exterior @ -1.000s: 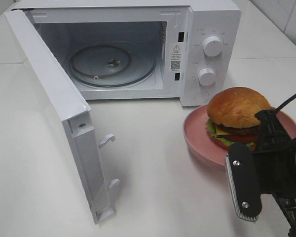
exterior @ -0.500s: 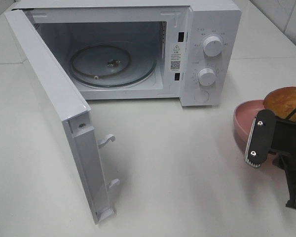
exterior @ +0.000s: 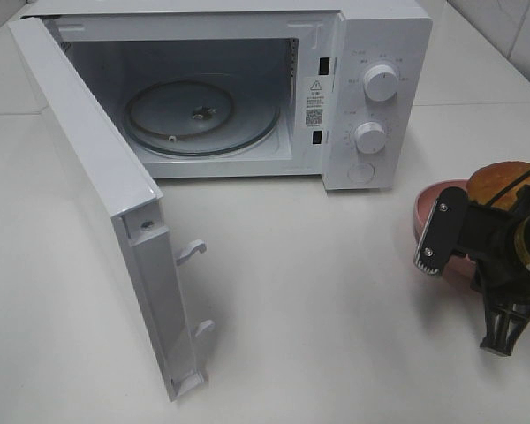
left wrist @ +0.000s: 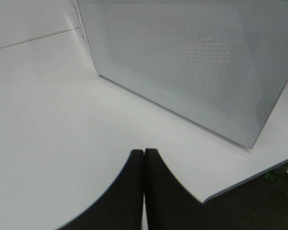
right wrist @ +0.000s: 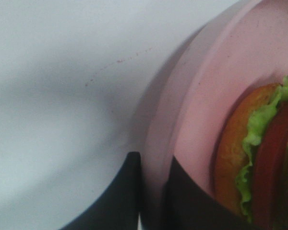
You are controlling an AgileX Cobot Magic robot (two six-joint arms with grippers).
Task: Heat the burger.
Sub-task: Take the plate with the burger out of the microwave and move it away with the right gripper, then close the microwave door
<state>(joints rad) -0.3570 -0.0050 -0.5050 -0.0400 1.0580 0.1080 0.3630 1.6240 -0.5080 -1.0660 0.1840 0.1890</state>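
Note:
The burger [exterior: 503, 179], golden bun on top, sits on a pink plate [exterior: 428, 210] at the far right, in front of the microwave's control panel. My right gripper [exterior: 446, 238] is shut on the plate's near rim. In the right wrist view its two dark fingers [right wrist: 129, 191] pinch the pink plate [right wrist: 206, 96], and the burger [right wrist: 235, 158] shows bun, lettuce and tomato. My left gripper [left wrist: 144, 184] is shut on nothing, over bare table facing the door's outer face. It is out of the high view.
The white microwave [exterior: 371, 106] stands at the back with its door [exterior: 97, 177] swung wide open to the left. A glass turntable [exterior: 201, 115] lies inside. The table edge [left wrist: 249, 179] shows in the left wrist view.
My right gripper has carried the plate and burger to the right, and has turned. The microwave and its door have not moved.

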